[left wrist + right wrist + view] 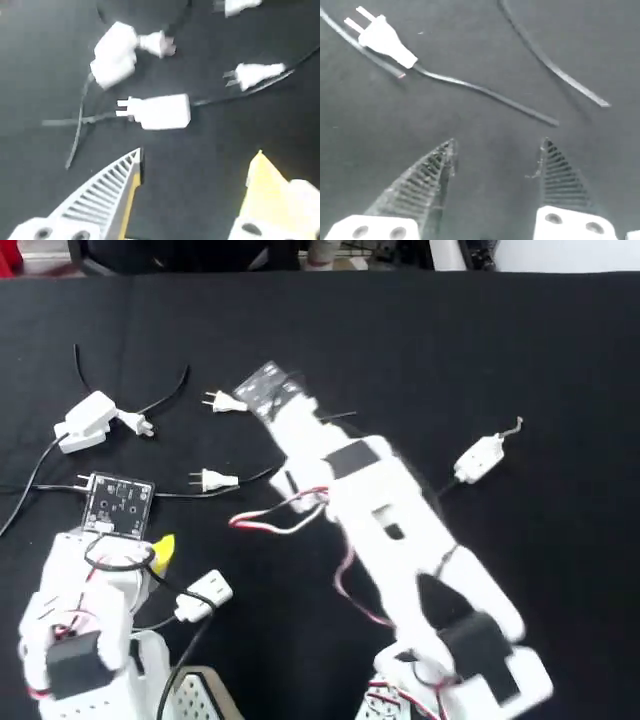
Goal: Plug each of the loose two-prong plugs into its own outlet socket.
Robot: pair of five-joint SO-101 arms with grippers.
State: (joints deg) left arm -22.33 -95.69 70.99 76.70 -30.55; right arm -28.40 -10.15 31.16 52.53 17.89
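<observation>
My left gripper (pixel 198 155) is open, one white finger and one yellow, just short of a white block with two prongs (pixel 160 111) lying on the black table. Beyond it a white outlet socket (pixel 114 54) lies with a small plug (pixel 156 44) at its end; I cannot tell if that plug is seated. A loose two-prong plug (pixel 257 73) on a black cord lies to one side. My right gripper (pixel 498 145) is open over bare cloth, a short way from another loose plug (pixel 382 37). From above, that plug (pixel 225 402) lies just left of the right gripper (pixel 264 388).
A white socket (pixel 478 458) on a short cord lies at the right, and another (pixel 203 597) sits near the left arm's base (pixel 90 640). A loose black wire (pixel 550 62) and thin cords (pixel 30 480) cross the cloth. The table's far edge (pixel 320 270) is at the top.
</observation>
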